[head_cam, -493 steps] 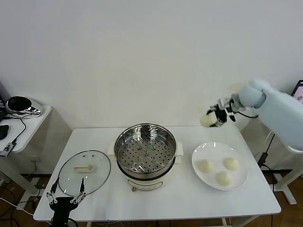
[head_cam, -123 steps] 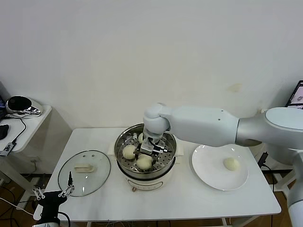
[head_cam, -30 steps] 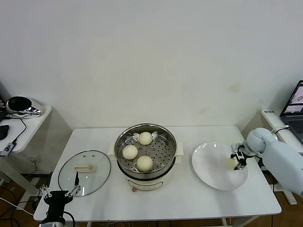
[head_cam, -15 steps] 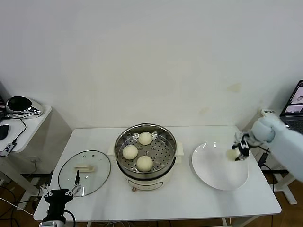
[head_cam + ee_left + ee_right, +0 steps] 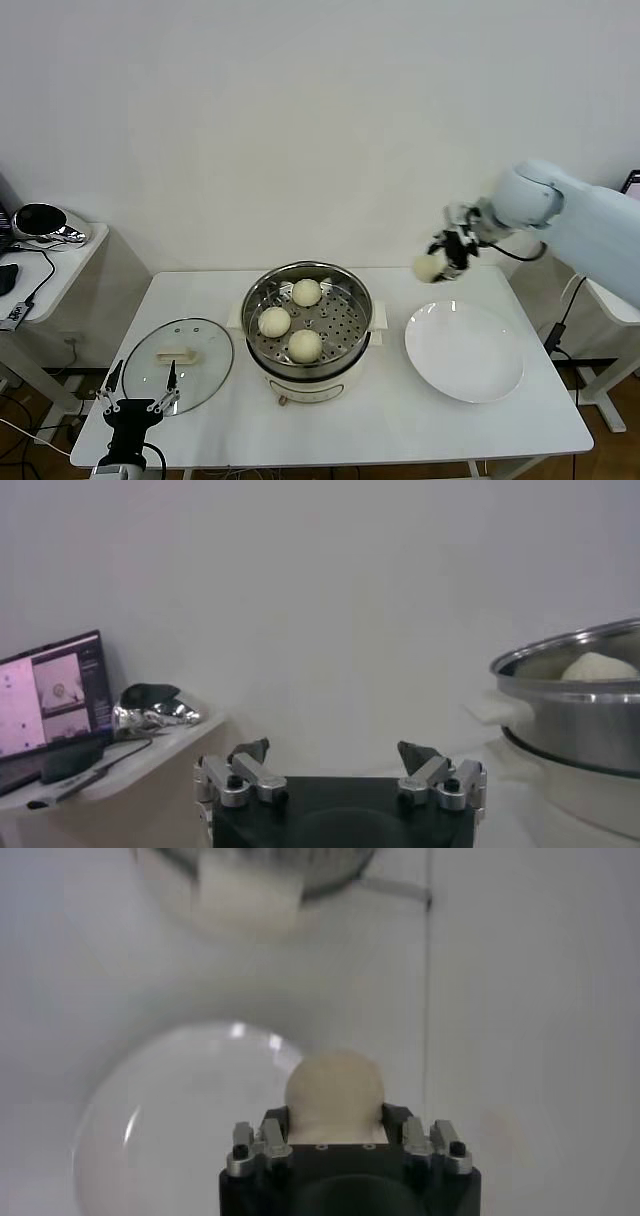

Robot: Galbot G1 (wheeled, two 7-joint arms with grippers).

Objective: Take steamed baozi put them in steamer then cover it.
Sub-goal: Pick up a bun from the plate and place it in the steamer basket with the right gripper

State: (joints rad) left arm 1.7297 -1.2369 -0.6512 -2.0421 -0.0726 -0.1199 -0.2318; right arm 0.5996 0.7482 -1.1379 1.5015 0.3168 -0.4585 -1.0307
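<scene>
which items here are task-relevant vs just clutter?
Job:
- held baozi in right claw
- three baozi in steamer
- steamer
- glass cover
- left claw, open, by cover

Lying about:
- bare white plate
- side-table items

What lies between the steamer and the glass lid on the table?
Nothing: in the head view only bare white tabletop separates the steamer from the lid, which lies flat to its left, apart from it.

Right gripper (image 5: pixel 335 1116) clamps a baozi (image 5: pixel 334 1086) above the plate (image 5: pixel 150 1108); steamer (image 5: pixel 260 873), apparently, beyond.
</scene>
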